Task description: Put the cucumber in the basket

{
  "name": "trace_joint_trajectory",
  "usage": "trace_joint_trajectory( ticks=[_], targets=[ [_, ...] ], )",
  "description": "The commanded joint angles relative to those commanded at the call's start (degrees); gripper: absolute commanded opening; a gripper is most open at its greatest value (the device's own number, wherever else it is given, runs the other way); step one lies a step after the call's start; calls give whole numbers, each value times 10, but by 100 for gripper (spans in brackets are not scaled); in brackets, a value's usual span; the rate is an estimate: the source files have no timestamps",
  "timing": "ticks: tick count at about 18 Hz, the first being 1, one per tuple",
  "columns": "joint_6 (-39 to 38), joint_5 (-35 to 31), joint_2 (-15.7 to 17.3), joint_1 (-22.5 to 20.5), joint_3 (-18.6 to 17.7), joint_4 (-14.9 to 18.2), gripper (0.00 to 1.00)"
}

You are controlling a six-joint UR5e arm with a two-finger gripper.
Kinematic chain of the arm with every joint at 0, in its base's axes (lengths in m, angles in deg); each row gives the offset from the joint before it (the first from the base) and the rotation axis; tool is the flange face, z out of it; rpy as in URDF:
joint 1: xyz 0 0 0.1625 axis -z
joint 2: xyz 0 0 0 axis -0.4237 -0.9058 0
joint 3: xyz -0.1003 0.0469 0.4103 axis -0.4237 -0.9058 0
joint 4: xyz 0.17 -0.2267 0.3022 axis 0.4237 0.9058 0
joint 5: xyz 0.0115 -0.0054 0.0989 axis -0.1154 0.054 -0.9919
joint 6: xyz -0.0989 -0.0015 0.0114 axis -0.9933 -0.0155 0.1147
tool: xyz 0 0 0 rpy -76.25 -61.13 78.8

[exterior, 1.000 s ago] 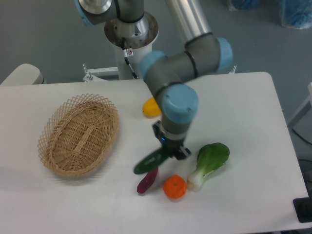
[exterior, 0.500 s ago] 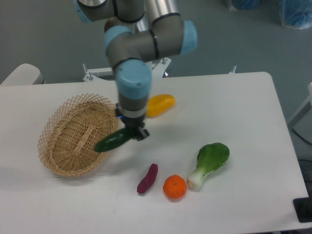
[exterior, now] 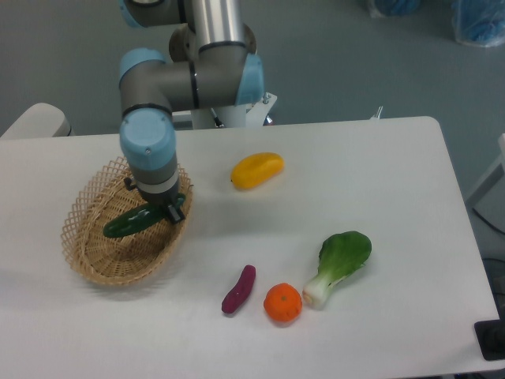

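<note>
Green and shiny, the cucumber (exterior: 130, 223) is now held over the basket (exterior: 87, 253) at the left of the frame. It is gripped at its right end by the claw (exterior: 167, 209), which is closed on it. Half a second ago the cucumber was only at the right edge of the basket, and 1 second ago it was low in the middle of the frame, next to the purple vegetable (exterior: 238, 289). So it has been carried to the left, from the middle of the desk (exterior: 379, 166) to the basket. Whether it touches the woven bottom cannot be told; it looks to be hanging just above it.

Most of the task seems done. It is judged that the cucumber only needs to be lowered a little and let go. The yellow fruit (exterior: 257, 169), the orange (exterior: 282, 303) and the bok choy (exterior: 339, 264) have not been moved.
</note>
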Motion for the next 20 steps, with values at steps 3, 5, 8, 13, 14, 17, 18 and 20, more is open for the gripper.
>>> trace_joint_trajectory(
  ticks=[3,5,8,13,14,17,18,20],
  targets=[
    [-16,1,-11,8,0,-11,41],
    [-24,5,-15,9,1,-12,50],
    [-24,11,-15,9,2,-14,89],
    [-25,11,-13,7,4,-30,100],
    [-25,11,-12,5,8,-31,100],
    [-18,11,-5,-20,20,-31,100],
    [-16,11,-5,-29,28,-31,100],
    [-12,10,-6,-46,50,-26,100]
  ],
)
